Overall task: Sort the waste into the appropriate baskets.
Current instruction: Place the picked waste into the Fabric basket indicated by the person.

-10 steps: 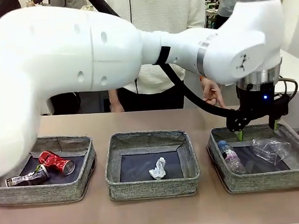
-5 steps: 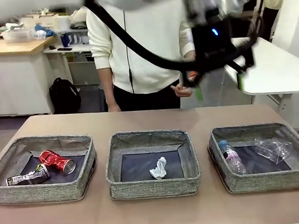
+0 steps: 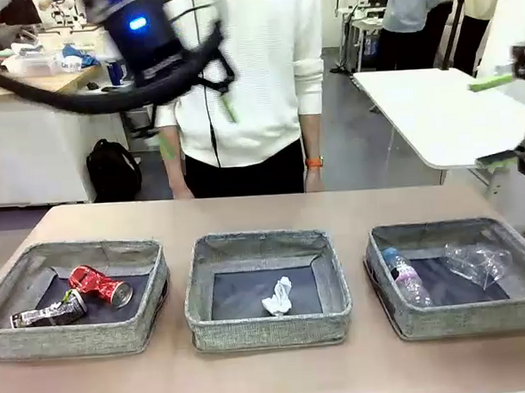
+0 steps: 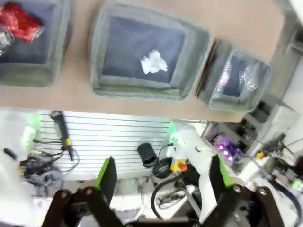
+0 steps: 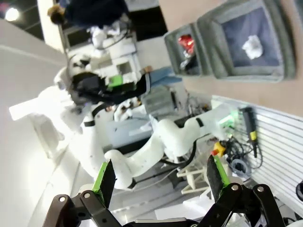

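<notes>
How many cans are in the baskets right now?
2, both in the left basket: the crushed red can toward its middle, the dark blue-silver can lying nearer its front left corner. The basket walls could hide something low.

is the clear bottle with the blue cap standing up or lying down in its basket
Lying down: the bottle rests on its side on the right basket's floor, beside the plastic cup.
</notes>
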### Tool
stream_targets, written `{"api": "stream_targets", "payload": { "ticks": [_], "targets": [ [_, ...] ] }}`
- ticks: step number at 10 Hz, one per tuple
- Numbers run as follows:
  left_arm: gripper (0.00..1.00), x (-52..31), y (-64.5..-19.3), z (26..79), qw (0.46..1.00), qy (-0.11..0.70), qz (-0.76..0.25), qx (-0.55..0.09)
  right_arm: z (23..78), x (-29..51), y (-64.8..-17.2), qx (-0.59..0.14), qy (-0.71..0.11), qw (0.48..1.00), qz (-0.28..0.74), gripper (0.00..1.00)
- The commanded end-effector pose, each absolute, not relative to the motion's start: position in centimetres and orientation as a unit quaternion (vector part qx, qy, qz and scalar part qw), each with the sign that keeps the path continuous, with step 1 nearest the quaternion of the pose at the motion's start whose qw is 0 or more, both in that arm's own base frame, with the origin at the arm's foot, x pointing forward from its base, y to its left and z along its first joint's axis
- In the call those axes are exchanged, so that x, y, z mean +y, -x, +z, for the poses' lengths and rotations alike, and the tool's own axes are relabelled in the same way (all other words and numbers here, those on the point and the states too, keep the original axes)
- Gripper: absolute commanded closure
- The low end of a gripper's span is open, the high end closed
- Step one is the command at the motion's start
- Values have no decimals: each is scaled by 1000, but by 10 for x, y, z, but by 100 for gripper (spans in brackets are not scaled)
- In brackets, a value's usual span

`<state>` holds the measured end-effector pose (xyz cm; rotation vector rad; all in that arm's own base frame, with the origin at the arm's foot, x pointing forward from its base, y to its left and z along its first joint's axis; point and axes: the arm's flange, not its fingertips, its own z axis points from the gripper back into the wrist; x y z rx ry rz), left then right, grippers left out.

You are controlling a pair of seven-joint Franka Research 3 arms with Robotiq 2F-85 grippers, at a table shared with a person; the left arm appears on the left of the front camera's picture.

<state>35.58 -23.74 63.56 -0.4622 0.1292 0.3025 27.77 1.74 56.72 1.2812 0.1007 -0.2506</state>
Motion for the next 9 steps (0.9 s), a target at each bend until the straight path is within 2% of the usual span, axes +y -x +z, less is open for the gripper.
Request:
{"api": "stream_targets", "payload": {
  "ticks": [1,3,4,5,8,9],
  "targets": [
    [0,-192,-339,602,947,258,187,52,566,45,-283,76,-628,761,-142,0],
    [0,-156,-333,593,927,350,130,50,557,61,-299,70,-635,754,-153,0],
    [0,-133,-327,591,894,440,81,28,551,65,-311,68,-647,741,-166,0],
    [0,-111,-319,586,871,488,60,6,547,66,-322,72,-660,725,-181,0],
    [0,-66,-294,553,820,565,16,-84,547,57,-345,69,-673,701,-226,0],
    [0,-60,-296,542,810,584,39,-38,550,52,-349,54,-683,687,-242,0]
  ]
}}
